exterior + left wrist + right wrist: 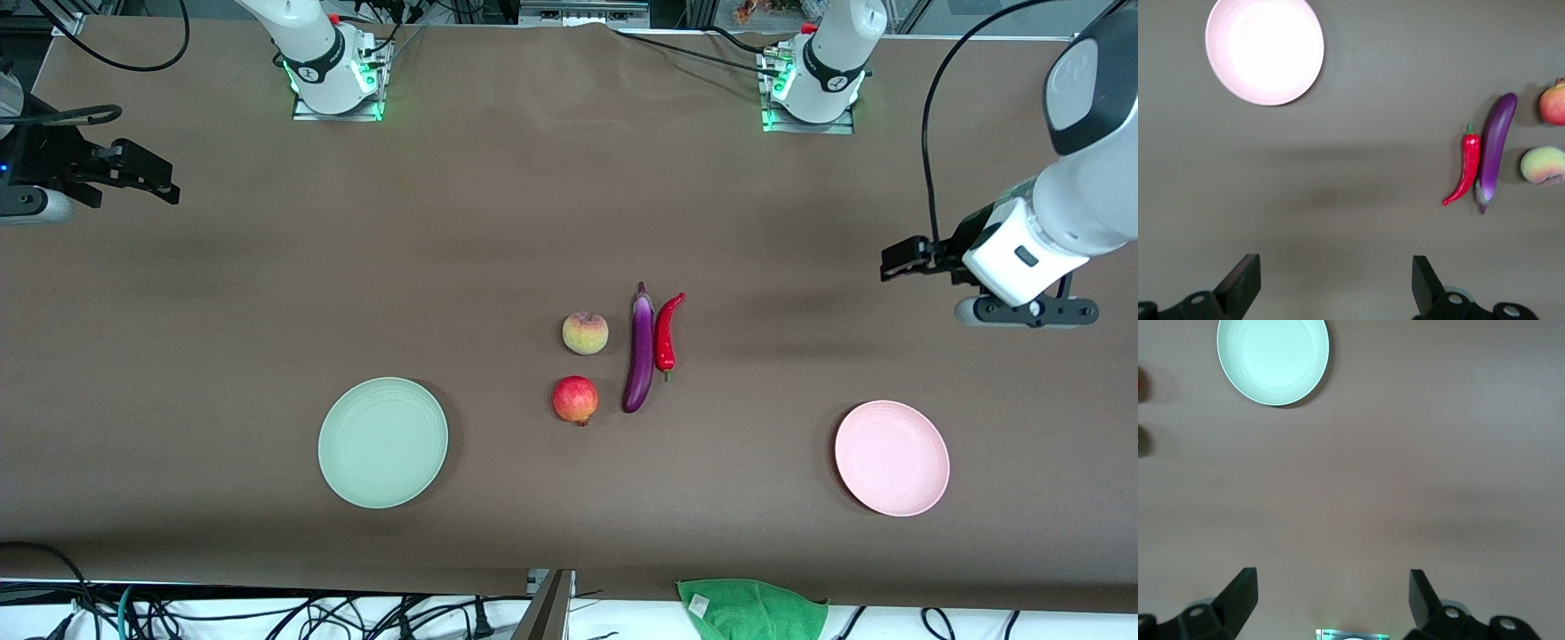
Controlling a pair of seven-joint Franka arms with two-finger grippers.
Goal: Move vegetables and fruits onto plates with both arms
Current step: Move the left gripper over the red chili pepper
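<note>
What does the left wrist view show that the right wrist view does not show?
Only the left wrist view shows the pink plate, the red chili pepper lying beside the purple eggplant, and the peach and red fruit in clear sight. Its own left gripper is open over bare table.

Only the right wrist view shows the mint green plate and a green light at the picture's edge. The right gripper is open too.

Both share the brown table, and each plate is empty.

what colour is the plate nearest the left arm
Pale pink; the plate shows best in the left wrist view.
</note>
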